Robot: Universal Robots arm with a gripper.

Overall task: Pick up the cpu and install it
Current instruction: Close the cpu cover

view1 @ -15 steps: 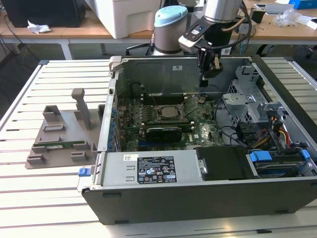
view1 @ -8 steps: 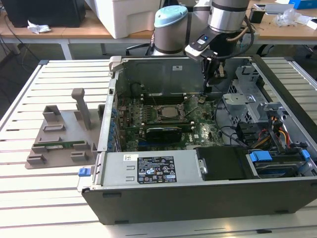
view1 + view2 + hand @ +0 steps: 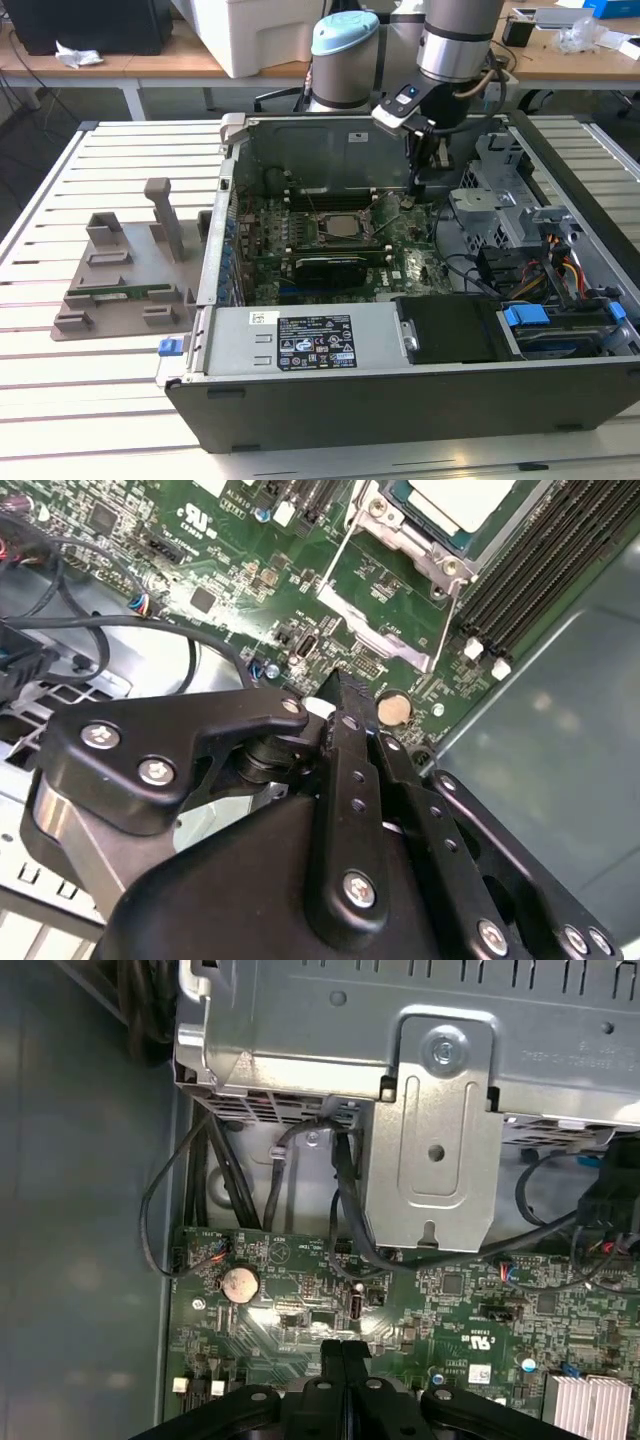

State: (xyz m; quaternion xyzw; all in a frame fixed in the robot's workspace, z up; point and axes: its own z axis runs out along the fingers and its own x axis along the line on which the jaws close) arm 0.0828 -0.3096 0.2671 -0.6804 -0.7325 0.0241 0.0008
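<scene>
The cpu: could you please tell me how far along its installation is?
Done: the cpu sits in its socket on the green board. In hand: nothing; the gripper is shut and empty, low over the board near the coin battery, away from the socket. Left: the metal bracket beside the socket looks swung open, so the chip does not appear clamped yet.

Silvery cpu (image 3: 458, 496), green motherboard (image 3: 232, 542)

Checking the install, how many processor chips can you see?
1: the chip lies in the socket on the board, in the second wrist view. Others may be hidden.
</scene>
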